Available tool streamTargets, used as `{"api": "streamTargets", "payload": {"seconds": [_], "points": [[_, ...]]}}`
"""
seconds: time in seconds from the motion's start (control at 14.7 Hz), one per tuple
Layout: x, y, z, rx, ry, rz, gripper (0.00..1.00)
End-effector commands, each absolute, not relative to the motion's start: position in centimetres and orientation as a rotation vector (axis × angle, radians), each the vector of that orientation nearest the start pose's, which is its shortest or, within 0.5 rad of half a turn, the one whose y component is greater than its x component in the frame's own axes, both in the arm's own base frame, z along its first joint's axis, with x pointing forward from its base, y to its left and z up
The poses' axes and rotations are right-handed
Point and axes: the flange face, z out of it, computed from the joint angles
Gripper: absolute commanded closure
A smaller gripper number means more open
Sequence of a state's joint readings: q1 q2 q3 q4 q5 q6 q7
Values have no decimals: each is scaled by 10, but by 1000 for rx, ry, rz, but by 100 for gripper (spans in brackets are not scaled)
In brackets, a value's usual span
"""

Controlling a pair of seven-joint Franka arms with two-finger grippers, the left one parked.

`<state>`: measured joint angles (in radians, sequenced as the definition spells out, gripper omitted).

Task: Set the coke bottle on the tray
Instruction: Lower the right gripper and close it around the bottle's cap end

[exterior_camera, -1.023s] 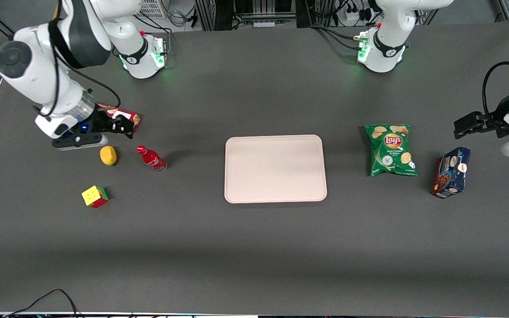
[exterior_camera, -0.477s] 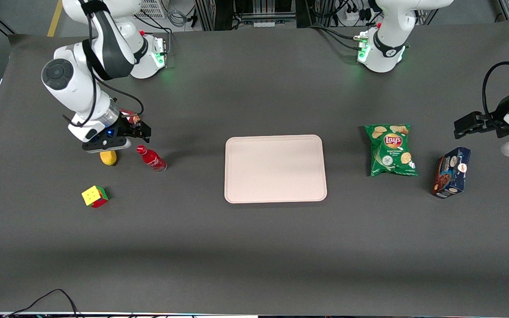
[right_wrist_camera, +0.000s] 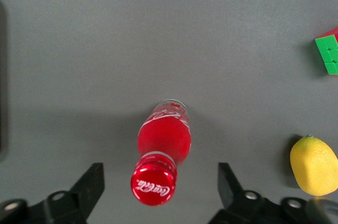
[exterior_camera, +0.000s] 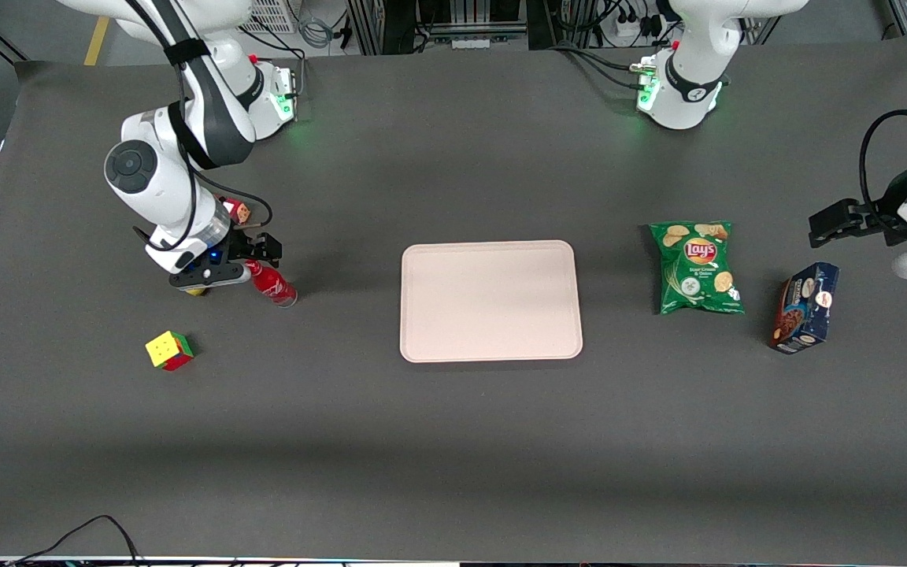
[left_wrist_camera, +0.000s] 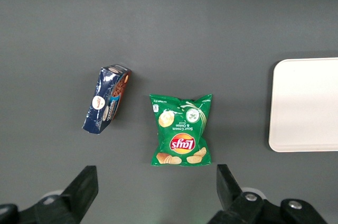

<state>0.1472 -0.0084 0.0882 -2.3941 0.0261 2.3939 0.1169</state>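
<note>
Coke bottle [exterior_camera: 271, 284]: stands upright on the dark table [exterior_camera: 453, 441], well apart from the tray toward the working arm's end; not on the tray.
Bottle axis: long axis vertical, red cap [right_wrist_camera: 152, 186] uppermost and clear base on the table; in the front view it appears to lean only because of the camera angle. From the wrist camera the cap faces the lens and the red body [right_wrist_camera: 164, 137] recedes below it, white script showing near the base.
Tray [exterior_camera: 490, 301]: pale pinkish-beige, flat on the table at mid-table, nothing on it.
Gripper [exterior_camera: 258, 253]: above the bottle's cap, at the bottle's end away from the tray.
Jaws: spread wide apart; in the wrist view the two dark fingers [right_wrist_camera: 92, 183] stand on either side of the cap with clear gaps, touching nothing.
Lemon [right_wrist_camera: 314, 165]: beside the bottle, farther from the tray; in the front view it is almost wholly covered by the gripper body, only a yellow sliver showing.
Puzzle cube [exterior_camera: 169, 350]: nearer the front camera than the bottle, farther from the tray; cut off at the frame edge in the wrist view.
Red box [exterior_camera: 235, 210]: largely hidden by the arm's wrist, only a corner visible, farther from the front camera than the bottle.
Chip bag [exterior_camera: 696, 266] and blue box [exterior_camera: 804, 307]: past the tray toward the parked arm's end.
</note>
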Motion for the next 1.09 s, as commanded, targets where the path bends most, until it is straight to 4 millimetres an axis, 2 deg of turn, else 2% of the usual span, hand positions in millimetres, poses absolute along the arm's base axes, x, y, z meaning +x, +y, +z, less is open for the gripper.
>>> {"api": "streamTargets", "payload": {"seconds": [0.0, 0.14, 0.34, 0.68, 0.75, 0.89, 1.02], "points": [[482, 118, 323, -3116, -167, -23, 10], [481, 118, 325, -3116, -167, -23, 19], [482, 118, 325, -3115, -165, -25, 41], [482, 118, 325, -3115, -163, -25, 95], [482, 118, 325, -3115, -161, -28, 100], [482, 118, 327, -3115, -158, -30, 100], [481, 118, 342, -3114, -159, -49, 100]]}}
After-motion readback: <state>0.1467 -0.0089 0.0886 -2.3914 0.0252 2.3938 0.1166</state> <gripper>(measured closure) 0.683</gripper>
